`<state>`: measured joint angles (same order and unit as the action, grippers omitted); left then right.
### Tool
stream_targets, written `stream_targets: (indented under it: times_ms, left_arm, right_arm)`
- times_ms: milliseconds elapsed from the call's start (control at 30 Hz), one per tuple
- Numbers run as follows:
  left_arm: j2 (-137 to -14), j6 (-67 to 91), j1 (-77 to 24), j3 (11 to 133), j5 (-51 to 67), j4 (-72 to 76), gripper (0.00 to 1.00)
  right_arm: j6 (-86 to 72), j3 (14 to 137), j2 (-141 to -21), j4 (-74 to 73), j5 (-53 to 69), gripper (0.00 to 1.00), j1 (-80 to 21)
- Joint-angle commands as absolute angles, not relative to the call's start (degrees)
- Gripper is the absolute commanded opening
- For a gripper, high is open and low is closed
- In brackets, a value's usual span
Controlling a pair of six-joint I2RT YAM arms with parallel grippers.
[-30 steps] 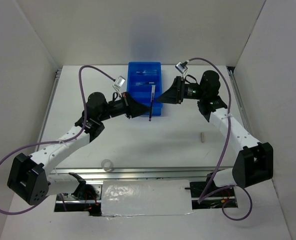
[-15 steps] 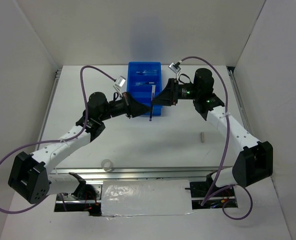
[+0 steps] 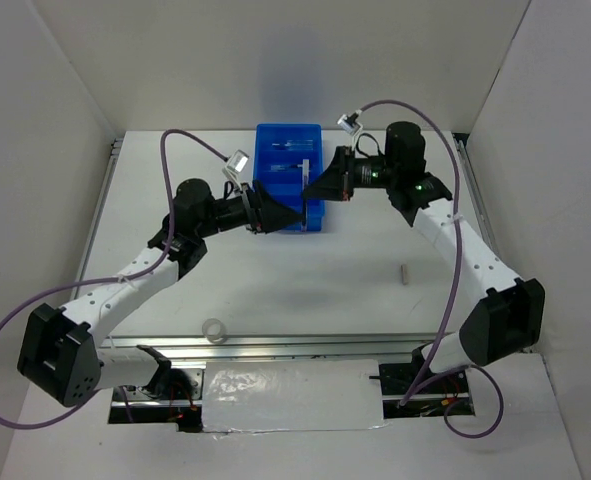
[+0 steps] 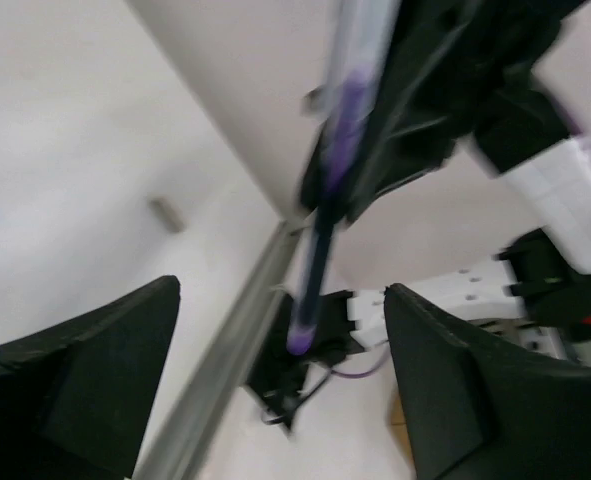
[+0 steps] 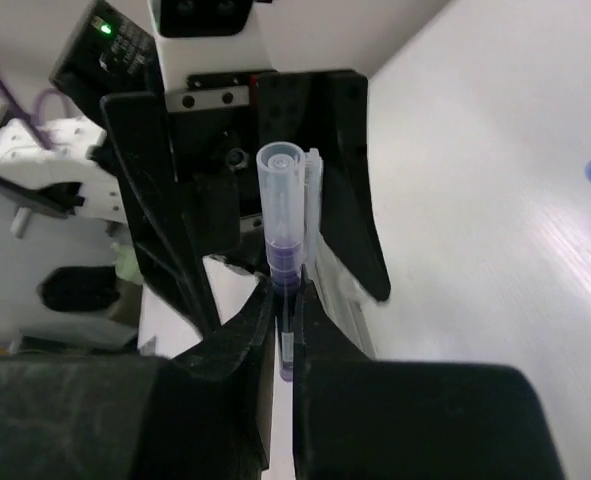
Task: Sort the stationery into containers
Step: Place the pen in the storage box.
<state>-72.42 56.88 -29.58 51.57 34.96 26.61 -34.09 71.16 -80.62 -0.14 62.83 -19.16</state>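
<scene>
Opened since half a second ago, the left tool [image 4: 283, 292] now has its fingers wide apart, while the right tool [image 5: 287, 300] has moved in from the right and shut. It is clamped on the dark-blue pen [image 5: 280, 235]; the pen has changed hands.

The pen is off the bench [image 3: 305, 290], held between the two tools over the near right part of the blue tray [image 3: 265, 150]. The right wrist view shows the right tool pinching the dark barrel just below the clear cap, so most of the pen lies outside the grip. The left tool's fingers flank the pen without touching it (the left wrist view is blurred, so the gap on each side is hard to judge).

The main risk, as I judge it, is the separation. If either arm pulls away sideways rather than straight back, a left finger could clip the pen and twist it in the pinch. A grip near the middle could also let the pen pivot, then drop onto the tray wall or the bench.

The white eraser stub [image 3: 404, 272] and the tape ring [image 3: 215, 328] lie unsorted on the bench.
</scene>
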Motion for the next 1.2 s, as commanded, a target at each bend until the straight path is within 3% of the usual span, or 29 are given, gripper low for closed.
stream_targets:
  times_ms: [0,100,200,367,667,1167]
  left_arm:
    - [-72.4,46.5,-25.6,56.4,33.7,14.3,0.99]
    - [-74.3,30.8,-21.9,64.7,27.6,-3.3,0.99]
    - [-74.4,21.4,-18.8,66.7,18.7,-11.4,0.99]
    - [-75.1,14.2,-12.7,66.4,13.2,-16.7,0.99]
    - [-74.2,12.3,-2.6,61.1,22.5,-15.7,0.99]
    - [-72.7,13.0,-0.3,53.9,28.6,-12.8,0.99]
  right_arm:
    - [-17.5,86.8,-83.8,-19.0,54.3,0.0,-18.0]
    - [1.5,102.1,-90.6,-35.2,43.4,0.0,-19.0]
    - [15.3,114.2,-98.6,-42.3,28.2,0.0,-21.0]
    - [34.7,117.2,-106.9,-36.5,9.4,0.01,-25.7]
    - [49.8,127.2,-128.2,-25.4,0.9,0.01,-28.6]
    - [63.4,121.4,-134.2,-12.7,-4.7,0.02,-30.2]
